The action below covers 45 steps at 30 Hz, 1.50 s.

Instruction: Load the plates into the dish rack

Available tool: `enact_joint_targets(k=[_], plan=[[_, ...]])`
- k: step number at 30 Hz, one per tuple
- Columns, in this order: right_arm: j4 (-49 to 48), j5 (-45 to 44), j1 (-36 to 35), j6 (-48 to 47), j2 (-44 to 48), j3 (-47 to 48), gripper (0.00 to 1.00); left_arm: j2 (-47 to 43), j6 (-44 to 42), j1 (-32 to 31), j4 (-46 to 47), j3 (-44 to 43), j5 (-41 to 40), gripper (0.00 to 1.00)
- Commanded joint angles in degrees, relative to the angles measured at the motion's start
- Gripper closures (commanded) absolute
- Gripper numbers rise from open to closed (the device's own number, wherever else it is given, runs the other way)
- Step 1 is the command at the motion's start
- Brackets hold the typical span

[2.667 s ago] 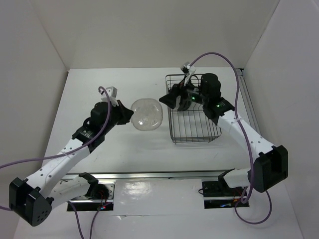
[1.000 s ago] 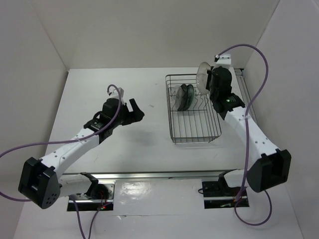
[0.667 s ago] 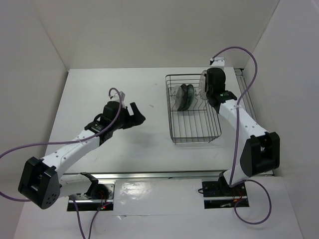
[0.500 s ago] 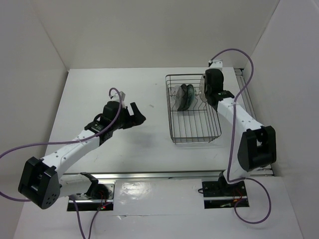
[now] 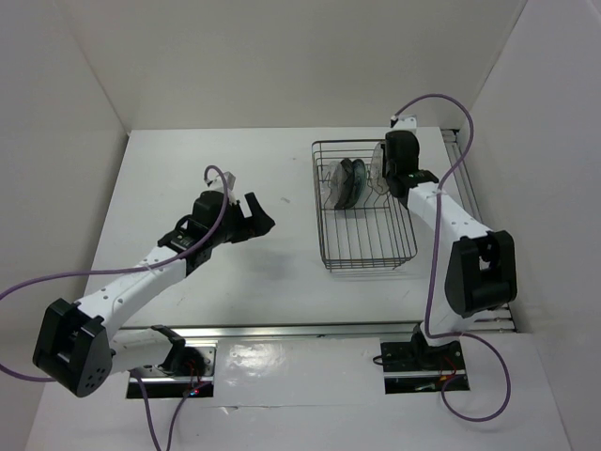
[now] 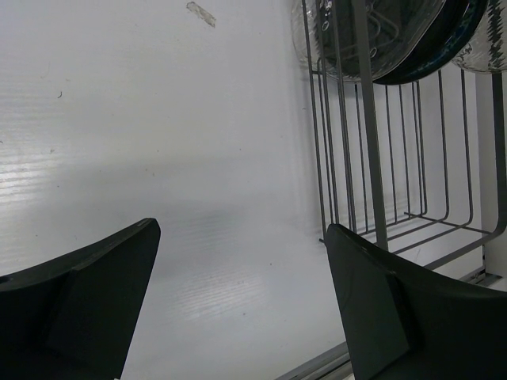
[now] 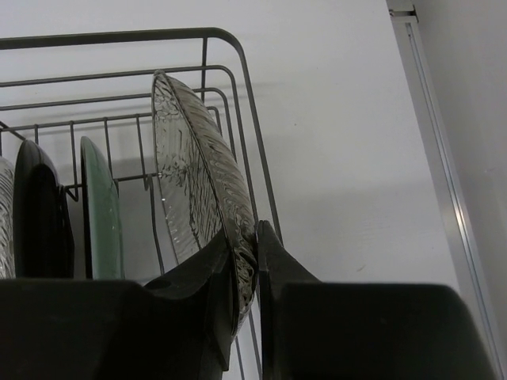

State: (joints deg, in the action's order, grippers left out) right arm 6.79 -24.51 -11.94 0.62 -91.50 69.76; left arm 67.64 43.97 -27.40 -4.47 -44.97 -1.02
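The dark wire dish rack (image 5: 327, 256) stands at the right of the table. Upright in its far end are a black plate (image 7: 40, 226), a green-blue plate (image 7: 101, 218) and a pale one (image 7: 3, 226) at the frame's edge. A clear glass plate (image 7: 186, 174) stands on edge just right of them, by the rack's right wall. My right gripper (image 7: 247, 257) is shut on its lower rim, one finger on each face. My left gripper (image 5: 255, 214) hovers open over bare table left of the rack (image 6: 366, 150), holding nothing.
A metal rail (image 7: 432, 142) runs along the table's right edge, close to the rack. White walls enclose the table on three sides. The arms' base plates (image 5: 282, 352) sit at the near edge.
My right gripper has carried the clear plate from over the table left of the rack down into the rack beside the other plates. The left arm has come down a little and opened its gripper.
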Motion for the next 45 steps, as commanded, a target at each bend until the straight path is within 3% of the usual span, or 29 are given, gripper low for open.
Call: enact_joint_targets(k=[1, 3, 4, 9, 13, 15, 16, 17, 22, 28, 33, 37, 45], plan=[[-2.74, 0.69, 0.34, 0.78, -0.96, 2.40, 0.81, -1.45, 0.51, 0.06, 1.39, -0.38, -0.30, 0.00], [-2.74, 0.69, 0.34, 1.31, -0.96, 2.40, 0.67, -1.45, 0.51, 0.06, 1.39, -0.38, -0.30, 0.00], [-2.74, 0.69, 0.34, 1.31, -1.48, 2.40, 0.54, -1.45, 0.51, 0.06, 1.39, -0.38, -0.82, 0.00], [-1.78, 0.79, 0.34, 1.31, -1.48, 3.19, 0.37, -0.93, 0.51, 0.06, 0.08, -1.44, -1.53, 0.00], [0.16, -2.20, 0.34, 2.71, -0.53, 3.81, 0.30, -0.40, 0.51, 0.06, -1.77, -1.96, -2.76, 0.00], [1.64, -4.56, 0.34, 4.56, 1.32, 4.42, 0.18, -0.40, 0.51, 0.06, -2.74, -2.49, -4.34, 0.00], [2.26, -5.45, 0.34, 5.43, 3.59, 4.42, 0.03, -0.40, 0.51, 0.06, -4.22, -3.71, -4.95, 0.00], [3.40, -5.46, 0.34, 5.44, 4.66, 5.47, 0.00, 0.21, 0.51, 0.06, -4.23, -4.24, -5.48, 0.00], [12.18, -4.42, 0.34, 7.81, 9.93, 11.88, 0.00, 3.02, -0.72, 0.06, -9.30, -9.33, -6.01, 0.00], [28.96, -3.26, -0.89, 15.19, 17.75, 18.22, 0.00, 4.08, -3.27, 0.06, -20.91, -23.56, -10.84, 0.00], [32.94, -4.49, -2.03, 16.43, 27.94, 14.71, 0.00, 0.05, -5.12, 0.06, -34.45, -35.52, -19.19, 0.00], [32.94, -4.49, -2.03, 15.73, 37.69, 11.81, 0.00, -5.84, -9.24, 0.06, -38.77, -36.94, -23.85, 0.00], [34.87, -5.01, -2.56, 15.20, 41.23, 10.58, 0.00, -10.77, -14.34, 0.59, -39.30, -32.99, -24.91, 0.00]])
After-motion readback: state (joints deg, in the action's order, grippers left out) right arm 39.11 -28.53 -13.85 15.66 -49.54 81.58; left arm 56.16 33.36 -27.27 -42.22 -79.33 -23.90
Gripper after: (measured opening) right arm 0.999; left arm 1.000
